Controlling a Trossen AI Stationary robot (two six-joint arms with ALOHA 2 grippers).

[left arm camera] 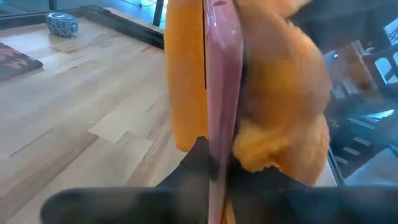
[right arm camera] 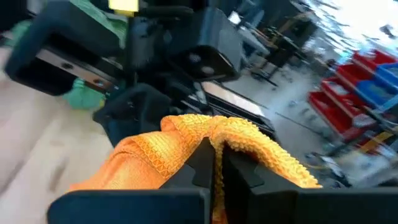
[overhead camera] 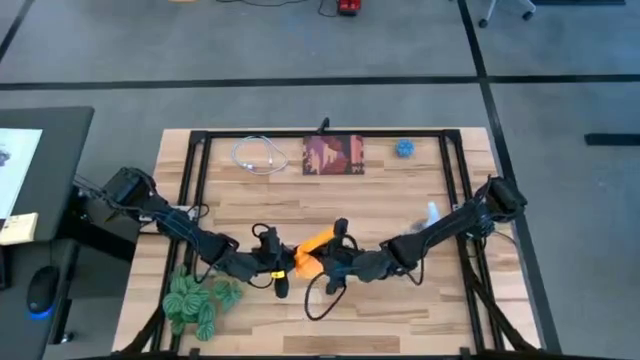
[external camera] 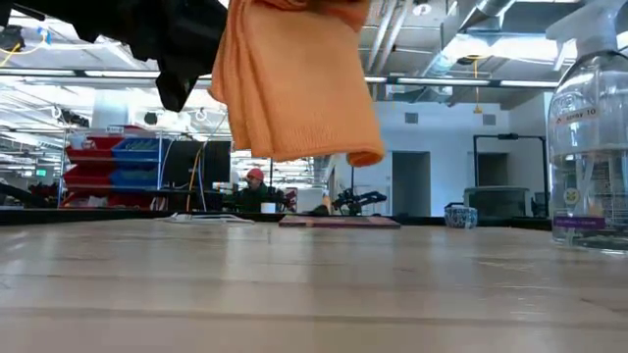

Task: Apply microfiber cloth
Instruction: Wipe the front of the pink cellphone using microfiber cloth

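Bright orange microfiber cloth (overhead camera: 313,243), dark red-brown printed square (overhead camera: 333,155), green plant (overhead camera: 200,297), pale wood table (overhead camera: 390,205).

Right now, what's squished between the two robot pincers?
The orange microfiber cloth, held up off the table between the left pincer and right pincer, as the high view shows.

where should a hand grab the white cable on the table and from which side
Take the cable on one side of its loop, coming straight down from above. It lies flat on the bare wood at the table's far edge, and the open loop leaves room for a finger on each side of the strand. Both hands are busy mid-table: the right hand holds the cloth against what the left hand holds.
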